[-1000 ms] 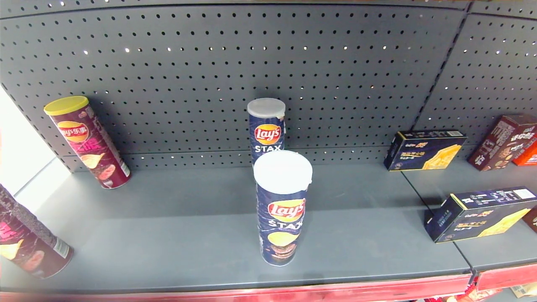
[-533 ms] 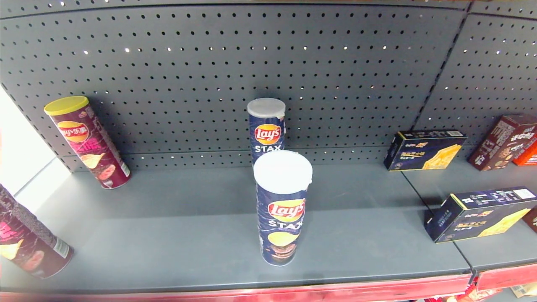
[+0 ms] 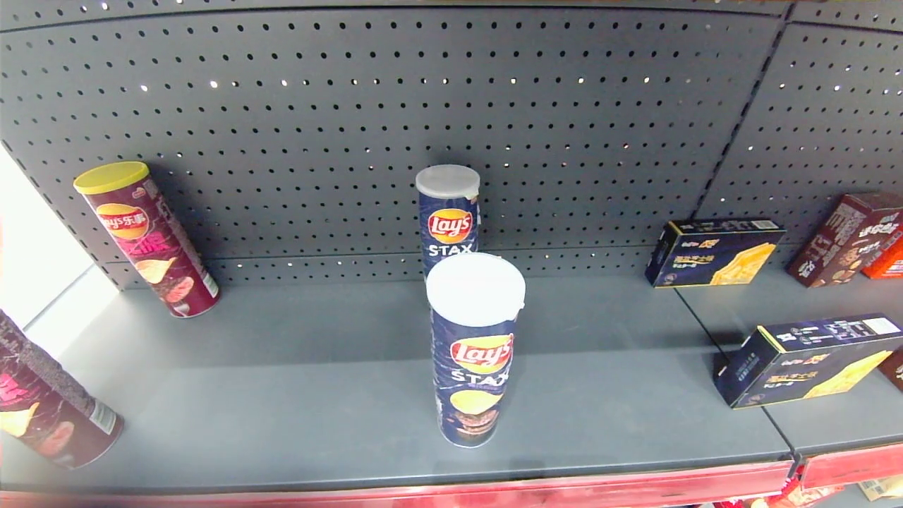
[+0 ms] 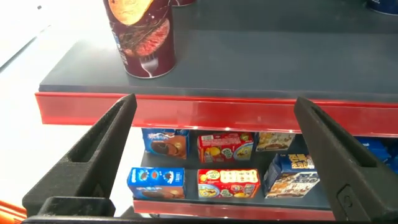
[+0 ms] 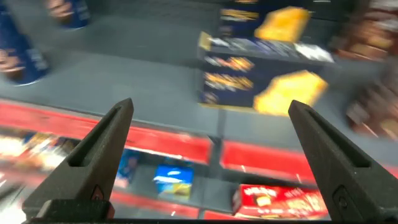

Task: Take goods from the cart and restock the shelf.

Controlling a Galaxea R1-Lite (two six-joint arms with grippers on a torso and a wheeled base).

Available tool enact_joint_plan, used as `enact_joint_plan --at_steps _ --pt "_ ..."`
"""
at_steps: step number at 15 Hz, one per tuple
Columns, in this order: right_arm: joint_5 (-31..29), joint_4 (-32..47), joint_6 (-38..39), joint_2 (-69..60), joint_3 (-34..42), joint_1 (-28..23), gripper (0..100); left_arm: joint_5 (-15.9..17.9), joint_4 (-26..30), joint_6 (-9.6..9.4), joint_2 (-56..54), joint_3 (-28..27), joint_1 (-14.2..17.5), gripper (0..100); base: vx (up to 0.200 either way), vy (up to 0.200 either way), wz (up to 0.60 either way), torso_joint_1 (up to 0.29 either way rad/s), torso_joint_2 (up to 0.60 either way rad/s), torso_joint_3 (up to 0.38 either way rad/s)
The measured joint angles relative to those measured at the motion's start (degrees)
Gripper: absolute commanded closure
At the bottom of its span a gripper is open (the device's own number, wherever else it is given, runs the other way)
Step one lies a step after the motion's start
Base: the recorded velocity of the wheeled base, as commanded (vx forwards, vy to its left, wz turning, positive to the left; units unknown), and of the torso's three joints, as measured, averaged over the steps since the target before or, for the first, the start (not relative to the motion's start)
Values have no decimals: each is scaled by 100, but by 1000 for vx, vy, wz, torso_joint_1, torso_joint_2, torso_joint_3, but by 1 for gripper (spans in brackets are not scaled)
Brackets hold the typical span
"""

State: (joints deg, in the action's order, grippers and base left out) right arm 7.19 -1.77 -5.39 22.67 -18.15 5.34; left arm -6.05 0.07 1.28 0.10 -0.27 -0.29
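- My left gripper [image 4: 214, 102] and right gripper [image 5: 211, 104] are both wide open, holding nothing.
- The shelf [image 3: 282, 395] lies just ahead of both; the blue can [image 3: 474, 353] stands upright in its middle.

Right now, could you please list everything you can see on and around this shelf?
Blue cans: two, white lids, mid-shelf, one behind the other.
Maroon cans: two, left end, back one yellow-lidded.
Navy boxes: two, yellow print, right section.
Brown boxes: two, far right, one back and one front.
Orange box: one, far right edge.
Small boxes: several, blue, red, yellow, the level below.
Shelf: one, grey, red front edge.
Left gripper: black, open, facing shelf edge.
Right gripper: black, open, facing navy boxes.
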Motion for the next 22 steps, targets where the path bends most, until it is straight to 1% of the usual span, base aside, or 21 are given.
enact_joint_plan --at_steps 2,5,7,9,12,17,20,22 --pt "126 -91 -95 1090 -594 411 0 0 0 0 0 0 0 0 0 0 0 0 0 0" --pt "227 -712 -167 2586 -1296 942 0 0 2 -2 1 0 -4 0 0 0 0 0 0 0" --pt "263 -951 -196 3327 -1573 1428 0 0 2 0 1 0 -4 0 0 0 0 0 0 0" --pt "257 -1002 -273 3813 -1732 1768 0 0 0 -6 1 0 -4 0 0 0 0 0 0 0" --pt "255 -1033 -317 4287 -1858 2048 0 0 -5 -6 1 0 2 0 0 0 0 0 0 0" --pt "255 -1804 -323 5175 -1930 2415 0 11 -7 -9 4 6 2 0 0 0 0 0 0 0" --pt "252 -1887 -323 5602 -2074 2651 0 17 -7 -9 4 6 2 0 0 0 0 0 0 0" --pt "235 -1905 -328 5870 -2321 2776 0 17 -7 -9 6 6 0 0 0 0 0 0 0 0"
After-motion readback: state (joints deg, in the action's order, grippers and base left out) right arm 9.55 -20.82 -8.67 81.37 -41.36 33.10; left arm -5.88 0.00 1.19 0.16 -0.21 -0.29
